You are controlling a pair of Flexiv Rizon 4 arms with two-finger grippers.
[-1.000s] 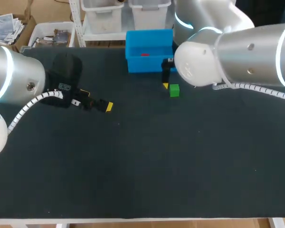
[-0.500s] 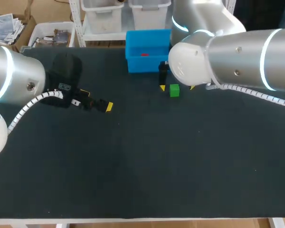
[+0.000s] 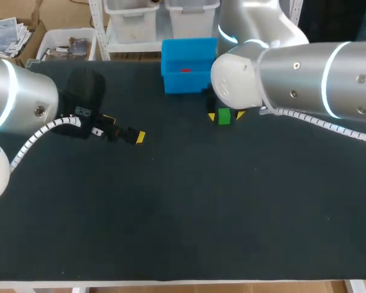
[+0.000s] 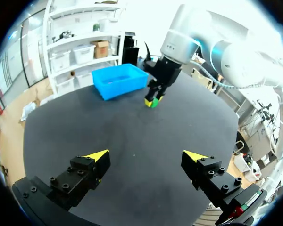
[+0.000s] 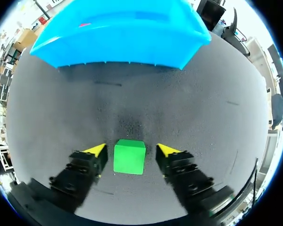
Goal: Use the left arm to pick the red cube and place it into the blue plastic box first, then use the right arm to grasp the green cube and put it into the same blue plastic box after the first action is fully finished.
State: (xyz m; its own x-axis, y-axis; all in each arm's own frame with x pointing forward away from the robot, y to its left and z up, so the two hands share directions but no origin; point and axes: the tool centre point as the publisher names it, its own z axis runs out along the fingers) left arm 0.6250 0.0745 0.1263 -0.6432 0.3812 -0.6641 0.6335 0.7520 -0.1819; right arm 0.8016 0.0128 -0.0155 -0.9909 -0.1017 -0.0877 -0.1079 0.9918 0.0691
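The green cube [image 3: 224,117] rests on the black table just in front of the blue plastic box [image 3: 192,82]. My right gripper [image 3: 226,115] is lowered over it. In the right wrist view the green cube [image 5: 129,156] lies between the yellow tips of the right gripper [image 5: 131,149], with a small gap on each side, so it is open. The red cube [image 3: 186,69] lies inside the box, seen again as a red cube [image 5: 85,24] over the box wall [image 5: 118,42]. My left gripper [image 3: 125,129] stands open and empty at the table's left, as the left gripper [image 4: 146,155] shows in its own view.
The dark table [image 3: 183,207] stretches wide in front of both arms. From the left wrist view, the blue box [image 4: 118,84] and the right arm's gripper [image 4: 155,92] stand far ahead across the table.
My right arm has shifted left and down, bringing its fingers to either side of the green cube, and the fingers have drawn closer together. The left arm has not moved.
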